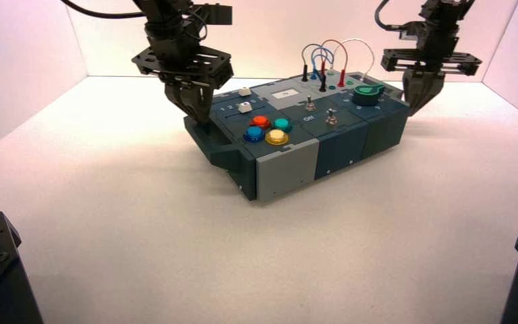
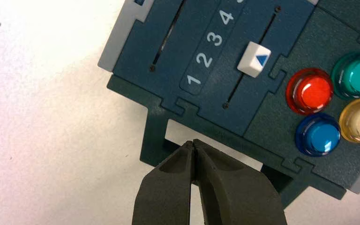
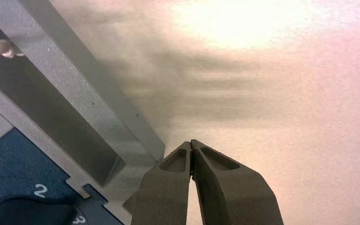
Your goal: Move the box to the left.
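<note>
Left gripper (image 1: 204, 121): fingers together, tips down at the opening of the end handle (image 1: 226, 157), left end of the box (image 1: 286, 177). Can't confirm from here whether they press on the bar. Next along, the white slider caps (image 1: 245, 107), then the red button (image 1: 260, 122), blue button (image 1: 254, 133), green button (image 1: 282, 125) and yellow button (image 1: 276, 137); the left one is all clear of these. Box itself sits around mid-table (image 1: 141, 250), a bit right of centre, skewed, its handle end nearer the camera than its right end. Toggle switches (image 1: 332, 119) mid-box, looping wires (image 1: 346, 56) at the back, green knob (image 1: 368, 94) near the right end. Right gripper (image 1: 410, 111): fingers together too, tips low just outside the right end wall; contact not certain. My read: setup for the slide, one arm at each end. Next: sweep both left at matched speed, left drawing on the handle, right pushing the end wall. Stay low, keep off the knob. Main risk: uneven push yaws the box more, or left tips ride out of the handle.
</note>
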Robot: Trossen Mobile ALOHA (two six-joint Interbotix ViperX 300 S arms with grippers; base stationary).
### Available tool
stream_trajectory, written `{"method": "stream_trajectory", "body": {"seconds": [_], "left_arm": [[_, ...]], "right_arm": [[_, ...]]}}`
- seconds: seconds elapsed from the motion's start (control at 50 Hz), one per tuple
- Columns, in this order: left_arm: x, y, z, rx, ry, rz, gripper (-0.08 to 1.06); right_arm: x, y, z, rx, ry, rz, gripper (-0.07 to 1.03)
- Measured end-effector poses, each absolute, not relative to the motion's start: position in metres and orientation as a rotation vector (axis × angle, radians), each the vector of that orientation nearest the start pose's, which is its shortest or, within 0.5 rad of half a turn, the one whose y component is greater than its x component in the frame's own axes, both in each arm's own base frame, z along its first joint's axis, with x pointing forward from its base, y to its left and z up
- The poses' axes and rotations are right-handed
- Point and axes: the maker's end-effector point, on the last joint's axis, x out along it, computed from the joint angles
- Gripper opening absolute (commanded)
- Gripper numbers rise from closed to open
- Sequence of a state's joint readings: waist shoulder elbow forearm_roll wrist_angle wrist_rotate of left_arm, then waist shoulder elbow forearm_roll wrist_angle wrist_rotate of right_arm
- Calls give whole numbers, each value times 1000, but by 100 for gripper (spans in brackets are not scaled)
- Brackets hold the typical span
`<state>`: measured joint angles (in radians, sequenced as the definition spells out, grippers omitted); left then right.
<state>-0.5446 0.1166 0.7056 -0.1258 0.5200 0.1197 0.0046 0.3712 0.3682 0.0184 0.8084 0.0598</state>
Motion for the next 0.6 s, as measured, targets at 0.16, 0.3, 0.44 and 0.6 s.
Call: {"method": "stream_trajectory", "body": {"seconds": [0.16, 0.3, 0.44, 0.6], "left_arm": [[285, -179, 25, 325, 1322, -506, -3], [285, -175, 24, 319, 1331, -495, -3], [285, -171, 23, 317, 1339, -488, -3], [288, -164, 24, 311, 1343, -471, -3]], "right_arm": [[389, 11, 3, 53, 1563, -28, -2], [388, 19, 1, 53, 1578, -14, -2], [388, 29, 2, 36, 1580, 6, -2], [390, 36, 4, 20, 1580, 22, -2]]}}
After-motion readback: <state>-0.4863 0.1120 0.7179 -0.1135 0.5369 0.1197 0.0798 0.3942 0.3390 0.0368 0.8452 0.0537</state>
